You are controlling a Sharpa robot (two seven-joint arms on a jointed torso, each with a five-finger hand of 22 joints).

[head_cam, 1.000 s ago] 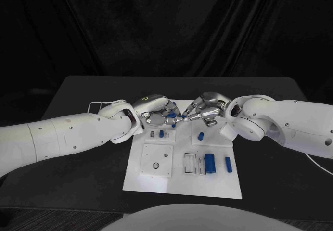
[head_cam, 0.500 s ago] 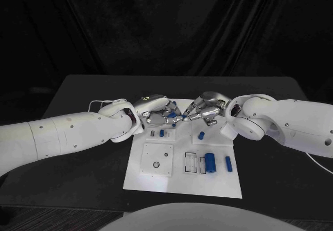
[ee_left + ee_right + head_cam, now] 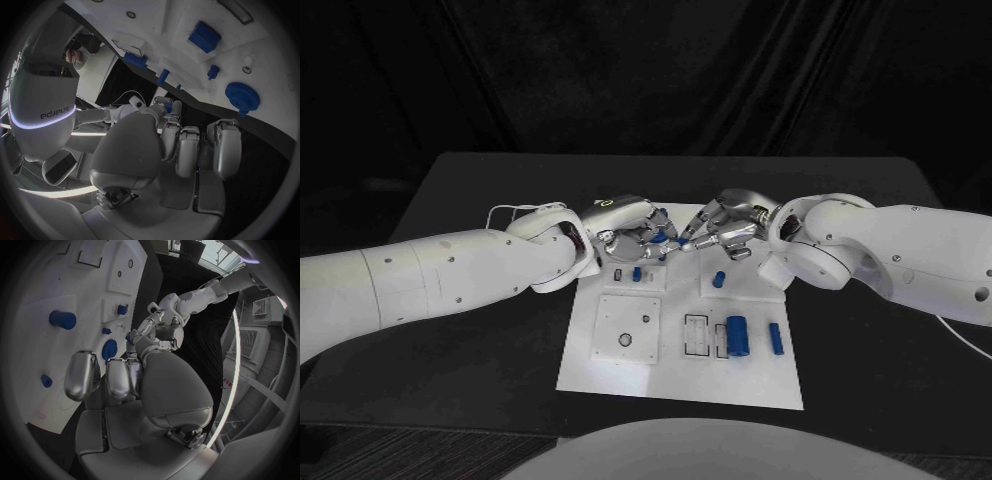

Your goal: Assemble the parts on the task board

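Observation:
The white task board [image 3: 678, 375] lies mid-table, and both hands meet over its far end. My left hand [image 3: 629, 236] has its fingers [image 3: 187, 150] curled, with a bit of a small blue part [image 3: 652, 240] showing between them; most of that part is hidden. My right hand [image 3: 723, 232] reaches toward it, its fingers [image 3: 106, 380] bent above the board and holding the same small part. A blue gear [image 3: 242, 92] stands on the board near both hands' fingertips, and it also appears as the gear [image 3: 109, 349] in the right wrist view.
Several blue parts remain on the board: a short peg [image 3: 636, 273], another [image 3: 718, 281], a thick cylinder [image 3: 736, 338] and a thin bar [image 3: 775, 340]. A square block [image 3: 203, 36] sits in its seat. White inset plates [image 3: 626, 328] occupy the near left.
My left hand has shifted slightly to the right, closer to the right hand's fingers. The right hand and the parts on the board stay where they were.

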